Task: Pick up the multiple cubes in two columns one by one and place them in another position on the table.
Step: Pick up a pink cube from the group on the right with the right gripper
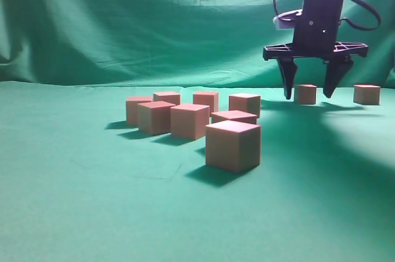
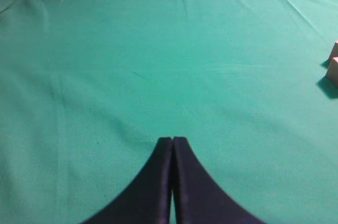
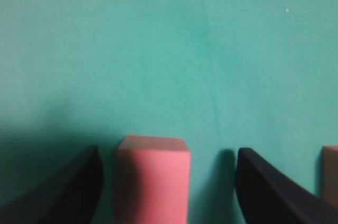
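Note:
Several pinkish-tan cubes stand in two columns on the green table (image 1: 74, 200), the nearest one (image 1: 232, 144) in front. Two more cubes stand apart at the far right: one (image 1: 305, 94) between my right gripper's fingers and one (image 1: 366, 94) further right. My right gripper (image 1: 307, 94) is open, its black fingers straddling that cube without touching it. In the right wrist view the cube (image 3: 153, 179) sits between the fingers (image 3: 166, 168), nearer the left one. My left gripper (image 2: 172, 140) is shut and empty over bare cloth. Cube edges (image 2: 332, 65) show at that view's right border.
The green cloth backdrop (image 1: 154, 21) hangs behind the table. Another cube's edge (image 3: 331, 176) shows at the right border of the right wrist view. Bare cloth lies in front and to the left of the columns.

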`<state>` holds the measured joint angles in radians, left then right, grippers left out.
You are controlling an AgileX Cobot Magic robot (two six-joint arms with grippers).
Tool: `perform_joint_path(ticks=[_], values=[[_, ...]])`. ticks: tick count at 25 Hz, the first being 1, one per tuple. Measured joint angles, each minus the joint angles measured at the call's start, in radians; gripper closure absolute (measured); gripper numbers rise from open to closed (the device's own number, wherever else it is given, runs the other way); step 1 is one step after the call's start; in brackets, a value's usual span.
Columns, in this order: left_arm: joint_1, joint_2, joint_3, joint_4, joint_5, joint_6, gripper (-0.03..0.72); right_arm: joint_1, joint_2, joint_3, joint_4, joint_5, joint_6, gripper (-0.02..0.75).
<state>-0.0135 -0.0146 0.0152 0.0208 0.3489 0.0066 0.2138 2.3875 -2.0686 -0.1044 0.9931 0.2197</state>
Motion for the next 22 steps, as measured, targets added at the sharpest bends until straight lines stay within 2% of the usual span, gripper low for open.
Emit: perform_joint_path(ticks=[8,12,18,22], values=[[0.0,0.0,0.0,0.0,0.0,0.0,0.688,0.0,0.02,-0.006,0.036,-0.035,-0.002,0.251],[0.0,0.0,0.0,0.0,0.0,0.0,0.688,0.0,0.024,-0.025,0.036,-0.011,-0.002,0.493],[0.0,0.0,0.0,0.0,0.0,0.0,0.688,0.002,-0.005,-0.133,0.06,0.124,-0.022,0.492],[0.0,0.0,0.0,0.0,0.0,0.0,0.688,0.021,-0.121,-0.208,0.138,0.216,-0.106,0.492]])
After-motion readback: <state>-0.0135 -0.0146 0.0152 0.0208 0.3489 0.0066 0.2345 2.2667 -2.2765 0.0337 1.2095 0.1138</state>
